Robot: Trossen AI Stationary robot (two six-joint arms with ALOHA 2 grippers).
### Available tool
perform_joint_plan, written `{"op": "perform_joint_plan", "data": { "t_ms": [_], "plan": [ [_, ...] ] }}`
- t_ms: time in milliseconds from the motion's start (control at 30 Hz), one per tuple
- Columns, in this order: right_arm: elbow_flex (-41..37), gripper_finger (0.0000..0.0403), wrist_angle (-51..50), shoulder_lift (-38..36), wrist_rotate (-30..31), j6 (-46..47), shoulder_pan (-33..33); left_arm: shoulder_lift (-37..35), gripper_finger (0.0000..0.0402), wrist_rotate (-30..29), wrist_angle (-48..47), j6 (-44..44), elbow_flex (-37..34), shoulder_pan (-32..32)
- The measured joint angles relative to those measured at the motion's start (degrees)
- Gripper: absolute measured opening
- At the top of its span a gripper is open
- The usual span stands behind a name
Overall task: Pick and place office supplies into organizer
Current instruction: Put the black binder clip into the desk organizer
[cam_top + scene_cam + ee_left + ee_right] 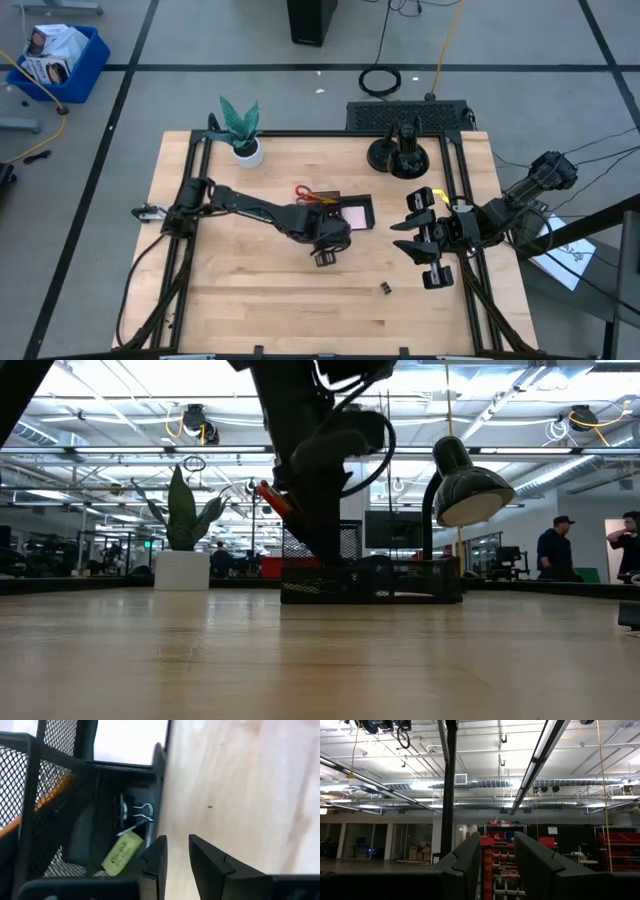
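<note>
Over the organizer's (345,212) front edge, left pincer (324,257) hangs with fingers narrowly parted, holding nothing; binder clip (137,815) and yellow-green piece (121,852) sit inside, likely just dropped. Scissors (312,194), sticky pad (355,213) already in. One clip (385,289) left on bench (250,300). Right pincer (432,238) parked at bench's right edge, partly apart, empty.

Left end effector (176,856) parted at mid-table; right end effector (495,865) parted, raised.
</note>
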Motion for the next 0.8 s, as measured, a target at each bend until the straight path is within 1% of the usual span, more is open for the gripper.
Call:
{"op": "perform_joint_plan", "data": {
  "t_ms": [67,133,233,400,600,700,800],
  "plan": [
    [0.00,0.0109,0.01,0.00,0.00,0.00,0.00,-0.18,0.0086,-0.97,0.08,-0.47,1.04,-0.92],
    [0.00,0.0109,-0.01,0.00,-0.01,-0.02,0.00,-0.55,0.0086,-3.68,0.00,-0.53,3.00,-1.95],
    [0.02,0.0109,0.01,0.00,0.04,0.00,0.00,-1.12,0.0086,-5.81,-0.19,-0.32,6.44,-3.45],
    [0.02,0.0109,-0.08,0.00,0.04,0.01,0.00,-1.10,0.0086,-6.06,-2.88,-0.67,13.82,-6.67],
    [0.02,0.0109,-2.45,-0.78,0.06,0.33,0.35,-1.11,0.0085,-6.08,-8.72,-0.89,21.78,-13.13],
    [0.02,0.0109,-3.51,-2.01,0.13,0.37,1.24,-1.16,0.0085,-7.25,-13.25,-4.10,24.28,-16.59],
    [0.04,0.0109,-6.12,-3.39,0.17,0.22,2.90,-1.12,0.0085,-8.92,-17.79,-10.29,25.84,-19.93]
  ]
}}
